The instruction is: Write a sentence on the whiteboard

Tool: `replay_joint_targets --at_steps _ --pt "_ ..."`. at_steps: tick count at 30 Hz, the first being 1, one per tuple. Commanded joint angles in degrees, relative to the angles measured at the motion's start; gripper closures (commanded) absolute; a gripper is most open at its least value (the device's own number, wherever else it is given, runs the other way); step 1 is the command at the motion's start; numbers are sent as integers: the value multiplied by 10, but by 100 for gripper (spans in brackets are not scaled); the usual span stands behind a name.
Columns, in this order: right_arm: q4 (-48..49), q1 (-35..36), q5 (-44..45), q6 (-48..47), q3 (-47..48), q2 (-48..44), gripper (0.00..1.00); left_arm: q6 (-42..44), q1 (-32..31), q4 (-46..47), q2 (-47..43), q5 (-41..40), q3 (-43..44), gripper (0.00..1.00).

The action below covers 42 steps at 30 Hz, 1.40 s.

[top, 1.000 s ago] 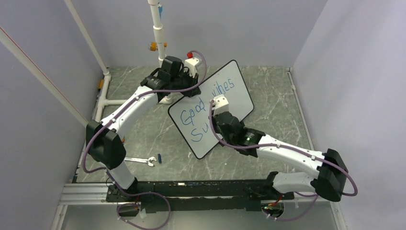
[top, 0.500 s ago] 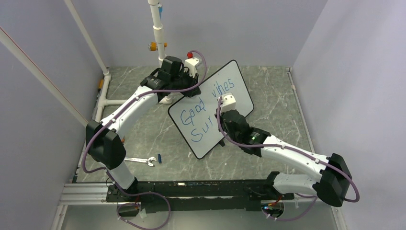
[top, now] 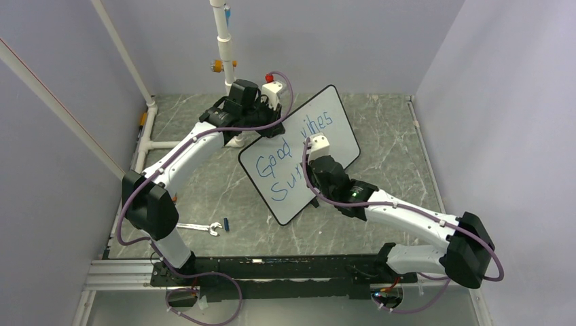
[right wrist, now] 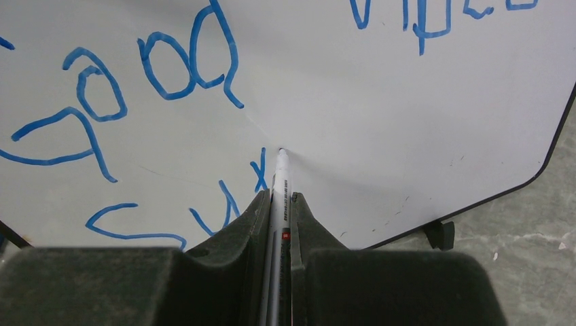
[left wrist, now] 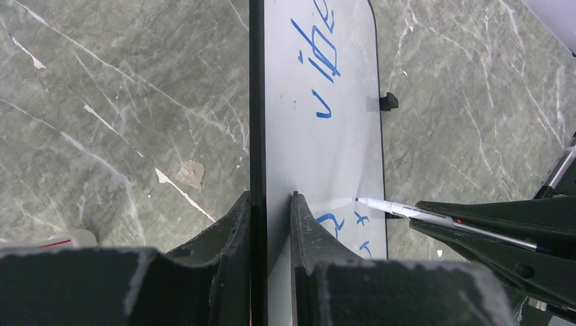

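The whiteboard point(top: 342, 102), one only, stands slanted mid-counter point(top: 394, 136). The left gripper point(left wrist: 270, 204) pinches its far-left edge, and its right edge is well apart from the wall point(top: 489, 102). The right gripper point(right wrist: 280, 204) is clamped on one marker point(right wrist: 281, 170), whose tip is at the two-line blue sentence point(top: 285, 163).

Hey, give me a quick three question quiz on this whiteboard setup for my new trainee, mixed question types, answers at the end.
1. True or false: the left gripper clamps the edge of the whiteboard.
2. The right gripper holds: A) a sponge, B) a marker, C) nothing.
3. Fill in: the blue writing starts with the word ____.
Key: 1 true; 2 B; 3 Good.
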Motion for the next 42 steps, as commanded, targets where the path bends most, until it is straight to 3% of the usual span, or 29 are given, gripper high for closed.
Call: replay_joint_targets --at_steps 1,25,42 --pt "34 -2 -5 7 13 7 100 41 4 23 -25 -44 -1 100" --pt "33 -2 -26 47 -54 -5 100 16 3 28 -39 -40 7 100" --pt "17 -3 -9 21 26 26 100 5 3 30 -30 -20 3 100"
